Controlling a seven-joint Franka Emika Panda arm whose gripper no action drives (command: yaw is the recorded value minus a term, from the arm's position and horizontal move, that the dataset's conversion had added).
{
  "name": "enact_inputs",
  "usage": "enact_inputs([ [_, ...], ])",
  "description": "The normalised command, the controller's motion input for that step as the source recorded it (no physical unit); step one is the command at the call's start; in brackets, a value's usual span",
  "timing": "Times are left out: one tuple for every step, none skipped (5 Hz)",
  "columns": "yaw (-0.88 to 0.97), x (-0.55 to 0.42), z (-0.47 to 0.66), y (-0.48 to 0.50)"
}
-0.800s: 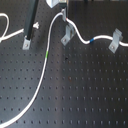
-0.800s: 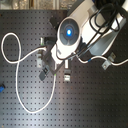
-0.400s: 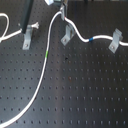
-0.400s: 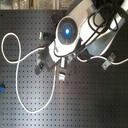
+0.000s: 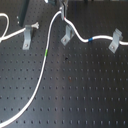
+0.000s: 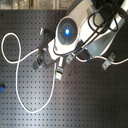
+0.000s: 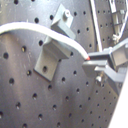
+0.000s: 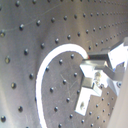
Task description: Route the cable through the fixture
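A white cable (image 5: 44,57) runs from the front left of the first exterior view up to my gripper (image 5: 62,11) at the top. It then drops past the middle grey fixture (image 5: 66,36), past a blue mark (image 5: 90,39), to the right fixture (image 5: 115,41). The gripper is shut on the cable. In the first wrist view the cable (image 7: 30,27) lies across the top of a fixture (image 7: 46,59) and ends at my fingers (image 7: 107,59). I cannot tell whether it sits in the slot. In the second wrist view the cable (image 8: 42,70) curves beside the fixture (image 8: 90,82).
A third grey fixture (image 5: 27,38) stands at the first exterior view's left, with another cable stretch (image 5: 6,30) beside it. The black perforated board (image 5: 85,90) carries everything. In the second exterior view the arm (image 6: 66,31) covers the middle and the cable loops at the left (image 6: 17,75).
My gripper has turned but stayed in about the same place at the top in the first exterior view, above the middle fixture. The cable's bend has barely moved.
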Motion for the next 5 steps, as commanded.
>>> enact_inputs([
  [0.67,0.155,0.15,0.071],
  [0.01,0.051,0.0,0.017],
  [0.03,0.235,0.47,0.022],
  [0.0,0.169,0.7,-0.19],
  [0.0,0.122,0.65,-0.181],
])
